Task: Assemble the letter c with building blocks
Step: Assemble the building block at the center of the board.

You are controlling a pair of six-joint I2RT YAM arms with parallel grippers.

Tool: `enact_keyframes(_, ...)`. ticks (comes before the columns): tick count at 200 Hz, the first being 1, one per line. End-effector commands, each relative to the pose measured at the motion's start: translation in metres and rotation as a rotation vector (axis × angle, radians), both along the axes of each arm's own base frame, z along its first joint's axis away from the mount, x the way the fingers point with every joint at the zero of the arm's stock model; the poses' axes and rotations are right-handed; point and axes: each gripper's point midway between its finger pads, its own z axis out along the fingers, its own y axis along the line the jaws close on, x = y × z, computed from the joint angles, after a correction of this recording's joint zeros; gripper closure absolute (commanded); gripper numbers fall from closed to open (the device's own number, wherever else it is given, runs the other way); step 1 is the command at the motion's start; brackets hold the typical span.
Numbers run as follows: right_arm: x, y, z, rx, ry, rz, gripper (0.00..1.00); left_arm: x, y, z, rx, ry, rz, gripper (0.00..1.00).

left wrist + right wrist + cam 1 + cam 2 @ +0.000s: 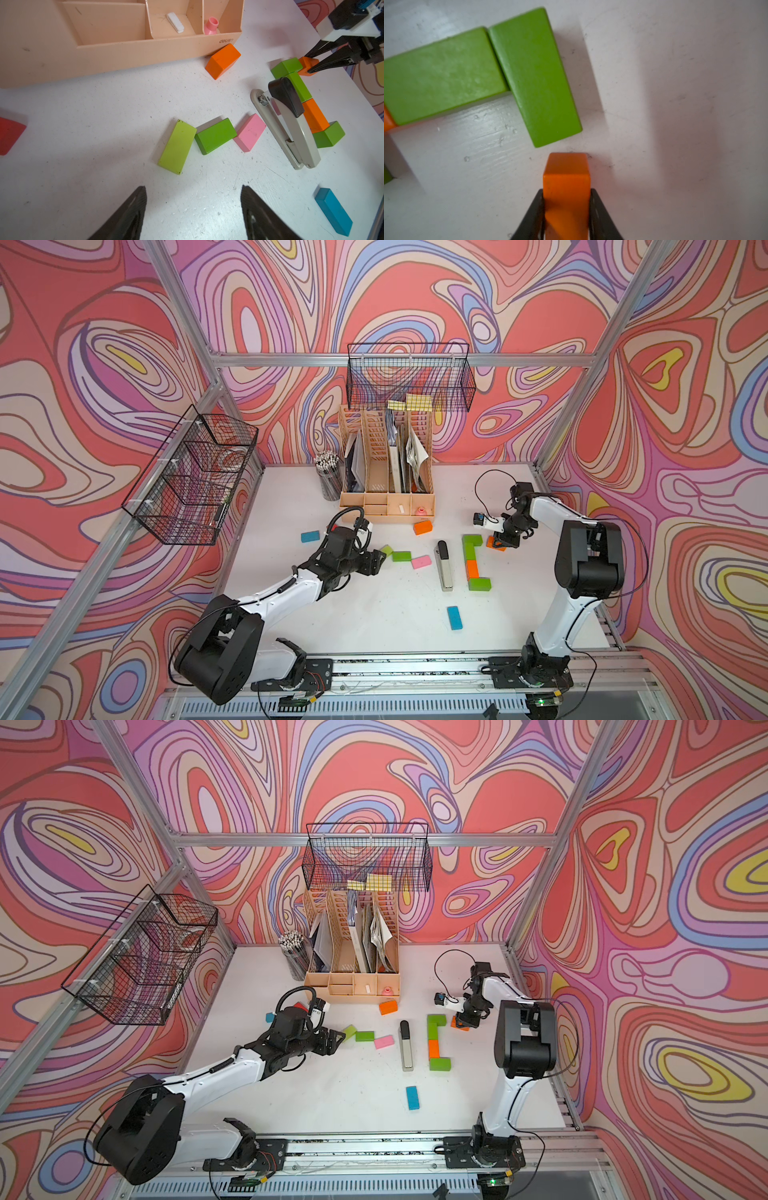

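The letter c [472,562] lies right of centre as a bracket of bricks: a green arm [535,76], a green and an orange spine brick, and a green lower arm [329,135]. My right gripper [566,190] is shut on an orange brick [566,174], held just off the free end of the upper green arm with a narrow gap. My left gripper [193,187] is open and empty over bare table, just short of a lime brick [177,146]. Beside the lime brick lie a green brick [216,136] and a pink brick [250,132].
A silver-and-black stapler [444,566] lies alongside the bracket's spine. Loose bricks: orange [423,526] by the peach desk organiser [386,506], blue [454,617] near the front, blue [310,536] at the left, red [9,135]. A pencil cup [330,477] stands at the back.
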Motion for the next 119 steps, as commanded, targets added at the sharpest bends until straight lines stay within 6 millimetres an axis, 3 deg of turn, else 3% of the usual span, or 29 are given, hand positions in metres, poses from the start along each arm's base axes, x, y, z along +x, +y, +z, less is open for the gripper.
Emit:
enact_keyframes(1,0.005,0.001,-0.007,0.023,0.003,-0.005,0.8,0.002,0.001,-0.001,0.014,-0.01,-0.005,0.26)
enact_keyframes(40,0.009,-0.001,-0.004,0.015,-0.02,-0.033,0.69,0.003,0.0,-0.003,0.016,-0.003,-0.008,0.26)
enact_keyframes(119,0.015,0.002,0.025,0.043,-0.105,-0.104,0.55,0.002,-0.001,0.0,0.009,-0.008,-0.013,0.26)
